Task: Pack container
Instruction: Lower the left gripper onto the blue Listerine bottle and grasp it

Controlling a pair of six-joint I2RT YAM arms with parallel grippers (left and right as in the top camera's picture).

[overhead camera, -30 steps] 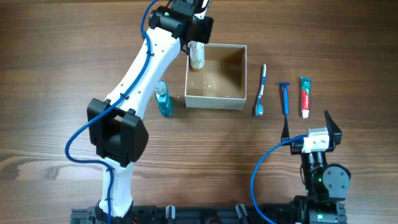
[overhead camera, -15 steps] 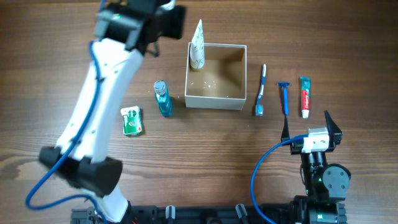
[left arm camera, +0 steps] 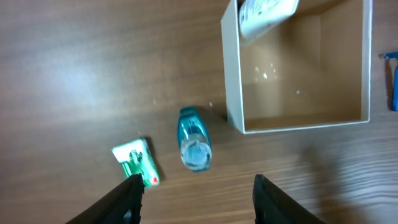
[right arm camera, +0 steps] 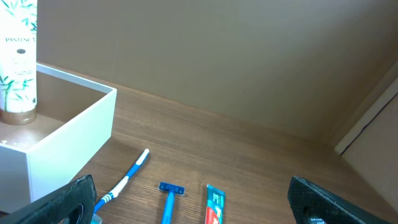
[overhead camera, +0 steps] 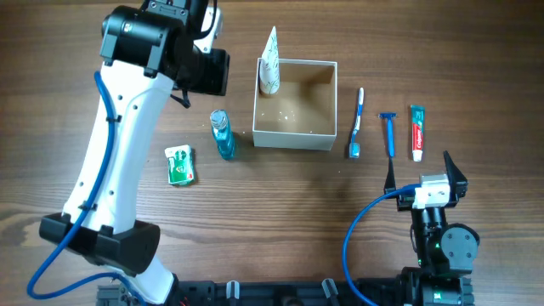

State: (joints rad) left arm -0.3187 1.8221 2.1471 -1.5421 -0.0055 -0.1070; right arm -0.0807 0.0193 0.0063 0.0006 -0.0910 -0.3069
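The container (overhead camera: pixel 293 138), a white-walled box with a tan inside, stands at table centre. A white tube (overhead camera: pixel 269 64) leans upright in its far-left corner. A teal bottle (overhead camera: pixel 223 134) and a green packet (overhead camera: pixel 179 165) lie left of the box. A toothbrush (overhead camera: pixel 357 123), blue razor (overhead camera: pixel 388 133) and toothpaste (overhead camera: pixel 416 132) lie to its right. My left gripper (left arm camera: pixel 198 186) is open and empty, high above the teal bottle (left arm camera: pixel 194 138) and packet (left arm camera: pixel 135 162), left of the container (left arm camera: pixel 298 124). My right gripper (right arm camera: pixel 189 193) is open and empty, near the front edge.
The right wrist view shows the container wall (right arm camera: pixel 68 143), the tube (right arm camera: pixel 17 62), the toothbrush (right arm camera: pixel 124 177), razor (right arm camera: pixel 169 199) and toothpaste (right arm camera: pixel 213 205) ahead. The left arm (overhead camera: pixel 119 161) spans the table's left side.
My left gripper has left the white tube standing in the container's far-left corner. It has swung left and back toward me, and is now open above the teal bottle. The right arm has not moved.
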